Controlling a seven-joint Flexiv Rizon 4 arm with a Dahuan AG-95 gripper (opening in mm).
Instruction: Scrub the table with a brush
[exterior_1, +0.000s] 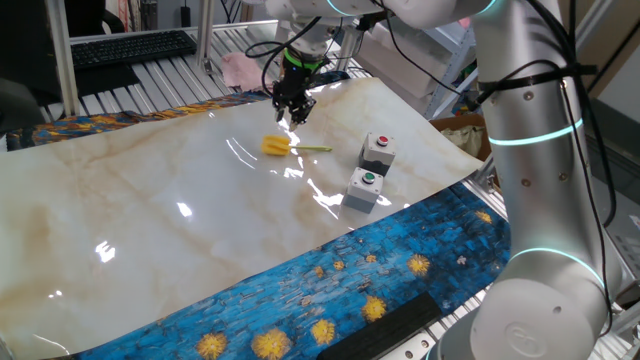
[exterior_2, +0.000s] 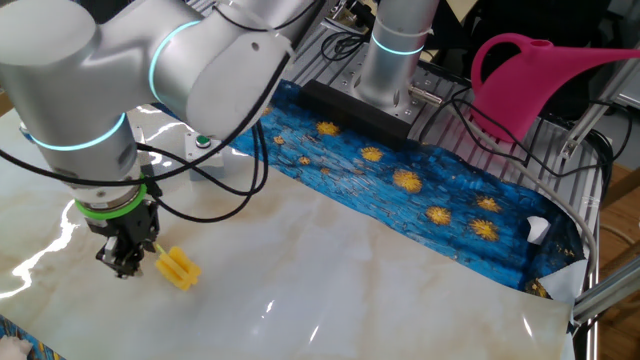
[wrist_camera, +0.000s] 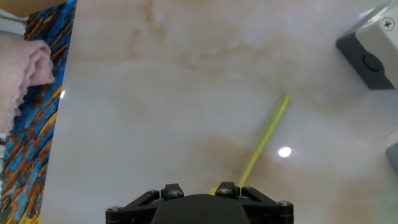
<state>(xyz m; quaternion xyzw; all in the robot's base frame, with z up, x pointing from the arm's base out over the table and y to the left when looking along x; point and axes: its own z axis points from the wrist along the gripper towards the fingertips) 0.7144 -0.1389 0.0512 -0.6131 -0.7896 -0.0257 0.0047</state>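
The desk (exterior_1: 150, 210) top looks like shiny, smooth marble, and lights gleam on it. The blue cloth (exterior_1: 380, 275) looks soft and dull. The brush (exterior_1: 277, 146) looks like yellow sponge on a green plastic handle. The two button boxes (exterior_1: 370, 172) look like matt grey plastic. The robot arm (exterior_1: 535, 150) is smooth, silvery and shiny.

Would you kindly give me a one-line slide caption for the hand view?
Looking down past the gripper at the brush lying on the marble table, a grey button box at right.
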